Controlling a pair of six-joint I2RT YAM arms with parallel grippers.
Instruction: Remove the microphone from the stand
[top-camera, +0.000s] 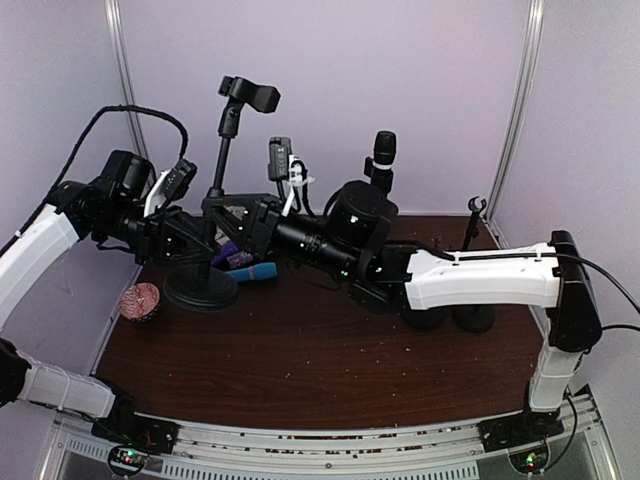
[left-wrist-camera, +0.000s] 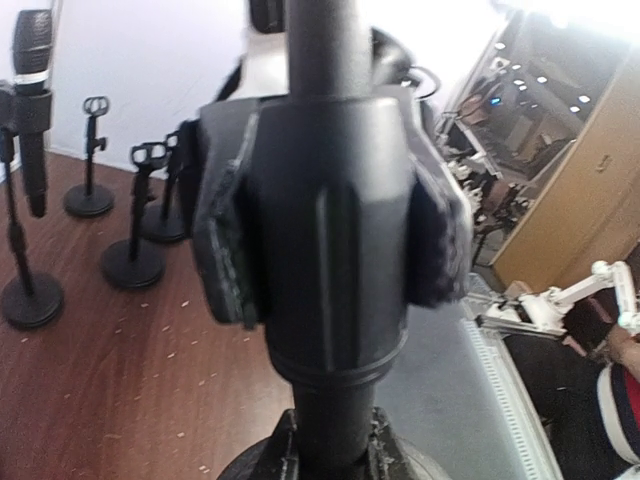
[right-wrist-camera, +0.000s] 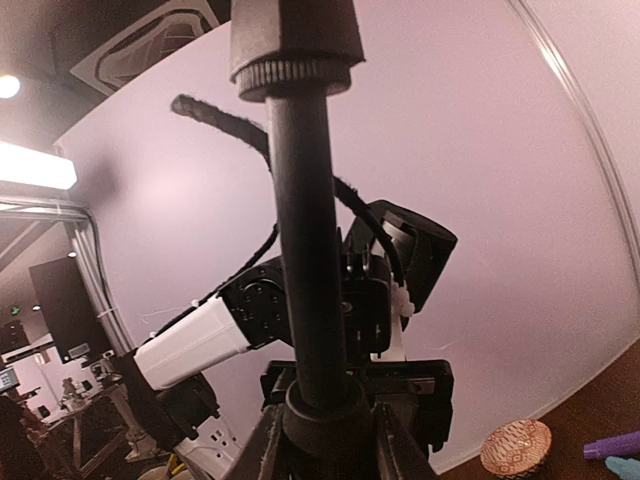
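The black microphone (top-camera: 385, 152) with a silver ring stands upright in a stand at the back, behind my right arm; it also shows in the left wrist view (left-wrist-camera: 32, 70). A second, taller stand (top-camera: 222, 160) with an empty clip (top-camera: 250, 94) is held up at the left, its round base (top-camera: 200, 289) off the table. My left gripper (top-camera: 200, 238) and right gripper (top-camera: 228, 215) are both shut on this stand's pole from opposite sides. In the left wrist view the left gripper (left-wrist-camera: 330, 450) holds the pole below a thick collar (left-wrist-camera: 325, 230). In the right wrist view the right gripper (right-wrist-camera: 322, 425) holds the pole (right-wrist-camera: 308, 220).
A small stand with an empty clip (top-camera: 477, 206) stands at the right back, its base (top-camera: 474, 318) by my right arm. A pink round object (top-camera: 140, 301) lies at the left edge. Purple (top-camera: 238, 258) and blue (top-camera: 262, 271) items lie on the table behind the tall stand's base.
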